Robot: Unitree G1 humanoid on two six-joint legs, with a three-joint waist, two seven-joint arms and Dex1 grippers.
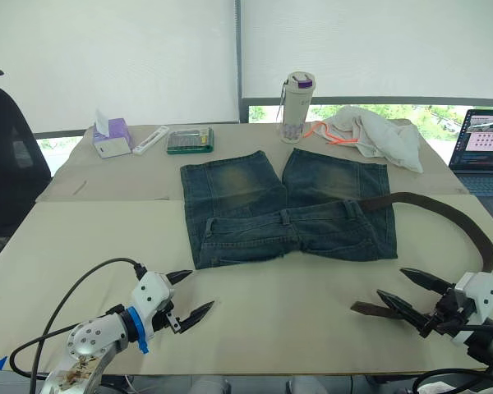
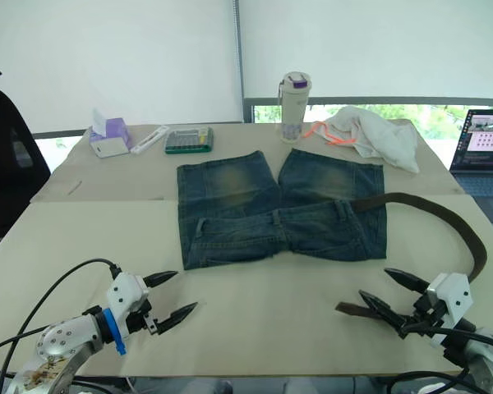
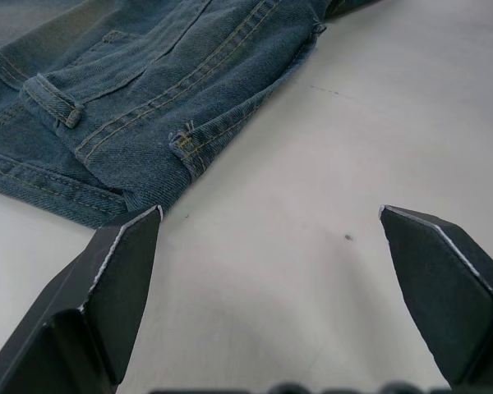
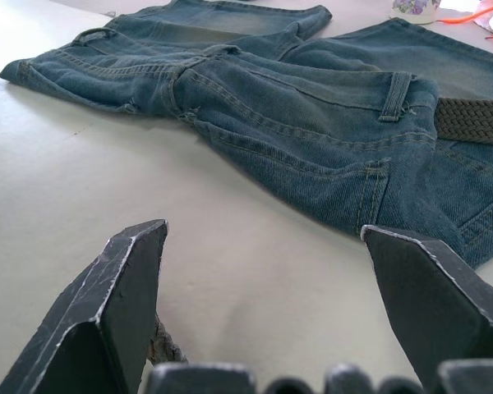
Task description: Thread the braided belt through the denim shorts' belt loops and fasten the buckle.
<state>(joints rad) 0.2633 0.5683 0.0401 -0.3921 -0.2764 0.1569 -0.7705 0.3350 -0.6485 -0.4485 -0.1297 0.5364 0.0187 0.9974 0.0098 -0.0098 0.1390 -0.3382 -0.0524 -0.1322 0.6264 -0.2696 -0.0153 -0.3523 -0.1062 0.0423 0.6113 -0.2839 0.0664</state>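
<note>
One pair of denim shorts (image 1: 286, 208) lies flat at the centre of the table (image 1: 82, 230), waistband toward the robot, two legs pointing to 12 o'clock. One braided belt (image 1: 444, 215) starts on the shorts' right half, runs off toward 3 o'clock, curves back and ends on the table by the right tool (image 1: 414, 294); the buckle cannot be made out. Belt loops: three countable in the right wrist view, one (image 4: 397, 96) just beside the belt's braided end. Left tool (image 1: 186, 297), at 7 o'clock from the shorts: fingers spread, holding nothing, above bare table near the waistband corner. Right tool, at 5 o'clock: fingers spread, empty, the belt's end lying just beside its lower finger. Far edge, counted: one tissue box (image 1: 111, 137), one white remote (image 1: 150, 139), one calculator (image 1: 189, 140), one bottle (image 1: 297, 107), one white cloth (image 1: 376, 135) with orange cord. One laptop (image 1: 481, 153) at 2 o'clock.
</note>
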